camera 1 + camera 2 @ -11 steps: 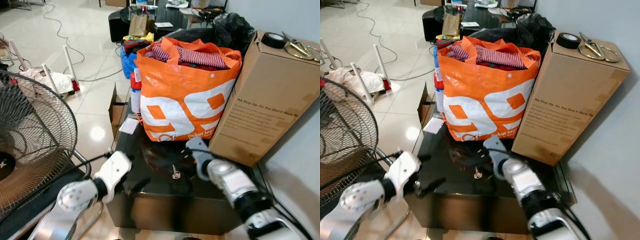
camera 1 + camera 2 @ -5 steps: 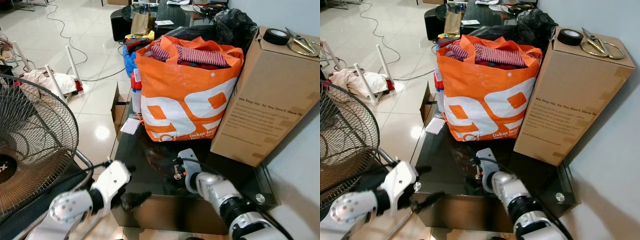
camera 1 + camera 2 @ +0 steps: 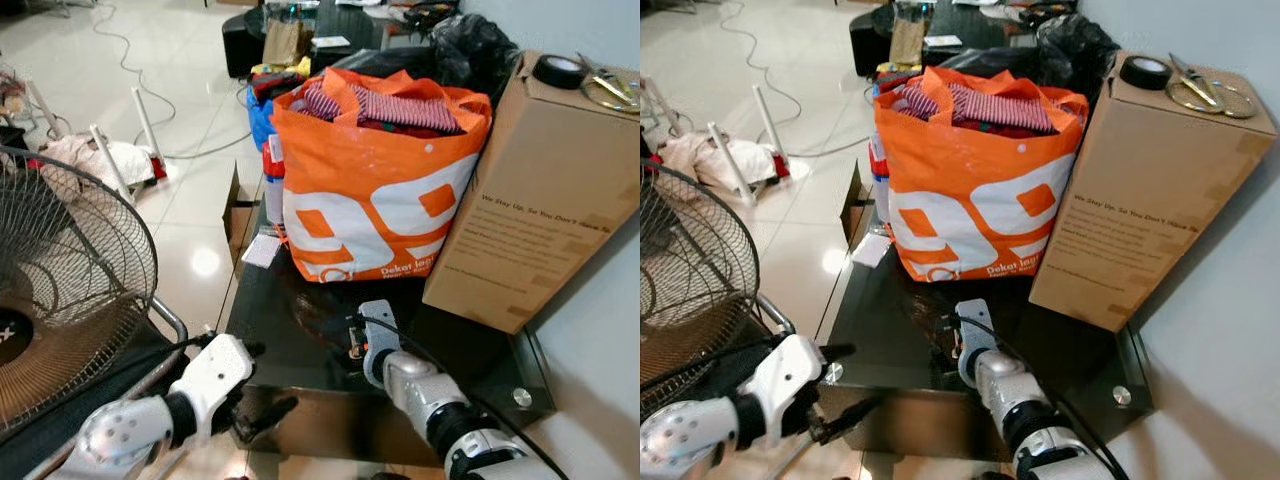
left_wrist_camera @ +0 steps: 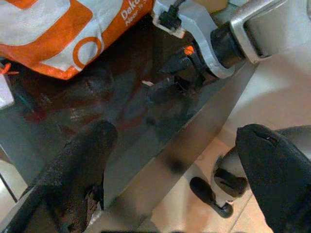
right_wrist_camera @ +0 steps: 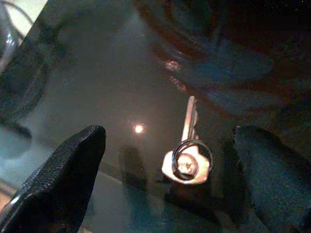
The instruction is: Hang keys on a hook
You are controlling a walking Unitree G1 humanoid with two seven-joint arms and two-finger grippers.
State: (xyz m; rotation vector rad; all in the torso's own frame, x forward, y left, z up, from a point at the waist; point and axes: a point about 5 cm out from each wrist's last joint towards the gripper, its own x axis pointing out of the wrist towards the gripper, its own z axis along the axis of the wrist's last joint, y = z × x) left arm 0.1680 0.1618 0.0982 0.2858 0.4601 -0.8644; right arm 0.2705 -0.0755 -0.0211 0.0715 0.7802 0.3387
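Right pincer [image 5: 165, 160], fingers spread wide, straddles the key [image 5: 188, 150] lying flat on the dark glass desk [image 3: 270, 300], poised for pickup; left pincer [image 4: 180, 170], also wide, waits nearby.

Premises: a lived-in home, apparently a living room in some disorder. Glossy white tile floor [image 3: 190, 190] runs to 11 o'clock, with loose cables [image 3: 130, 60] across it. A standing fan [image 3: 60, 290] is at 9 o'clock. A low black glass table [image 3: 280, 300] sits directly ahead, carrying an orange shopping bag [image 3: 370, 200] stuffed with clothes. A tall cardboard box [image 3: 530, 200] stands at 2 o'clock, with a roll of tape [image 3: 556, 70] and scissors [image 3: 610, 88] on top. A black rubbish bag [image 3: 470, 50] lies at 12 o'clock behind.
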